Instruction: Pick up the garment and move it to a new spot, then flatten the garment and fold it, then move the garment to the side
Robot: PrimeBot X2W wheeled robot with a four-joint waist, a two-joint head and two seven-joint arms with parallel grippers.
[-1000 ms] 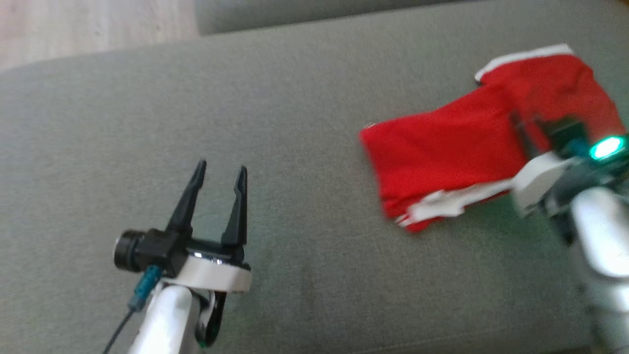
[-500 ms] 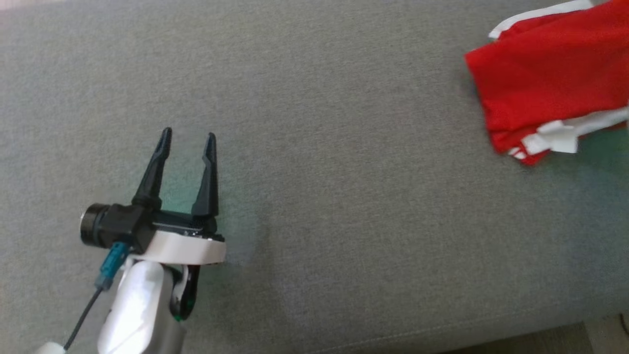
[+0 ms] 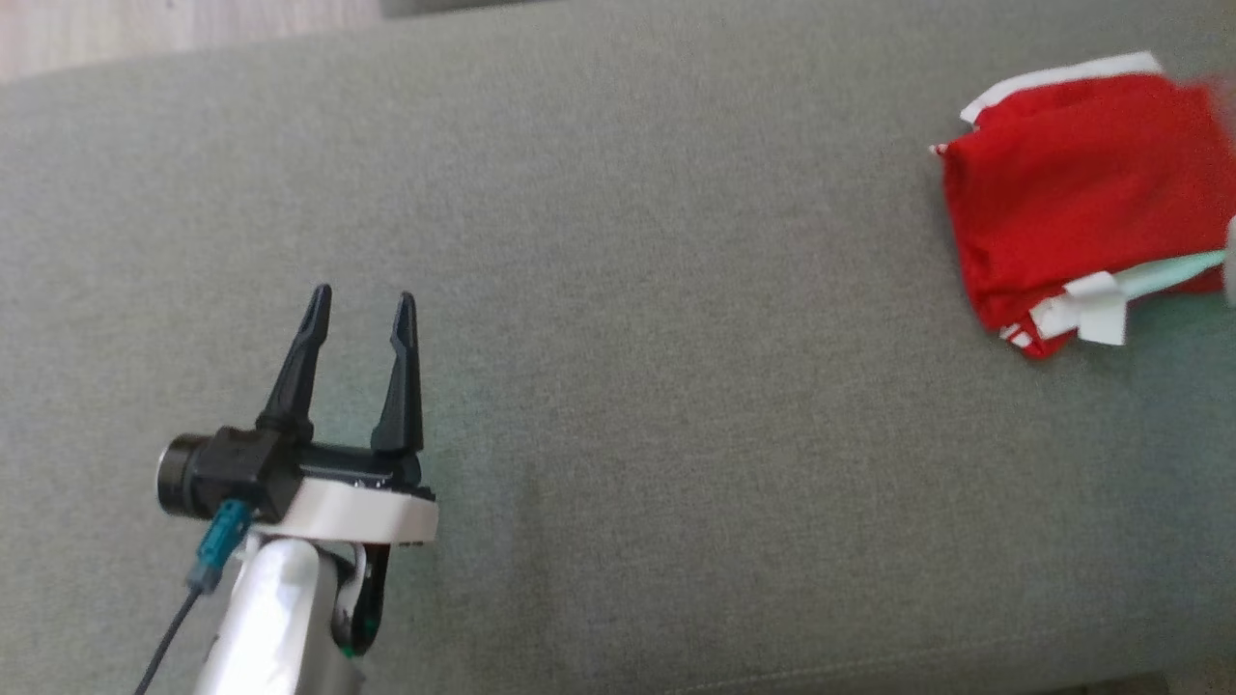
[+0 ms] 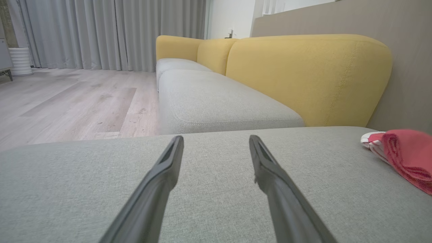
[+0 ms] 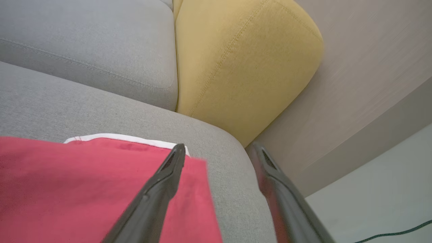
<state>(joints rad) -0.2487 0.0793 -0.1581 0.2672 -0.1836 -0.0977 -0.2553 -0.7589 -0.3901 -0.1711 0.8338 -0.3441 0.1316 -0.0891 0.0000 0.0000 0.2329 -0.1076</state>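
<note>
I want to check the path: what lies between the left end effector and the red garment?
The stretch is bare: in the head view, plain grey cushion lies between the left end effector and the red garment.

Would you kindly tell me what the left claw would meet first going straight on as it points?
The left claw points low across the grey cushion, clear of the garment. Its way looks free to the cushion's edge; beyond, probably the next seat, though depth is unclear.
</note>
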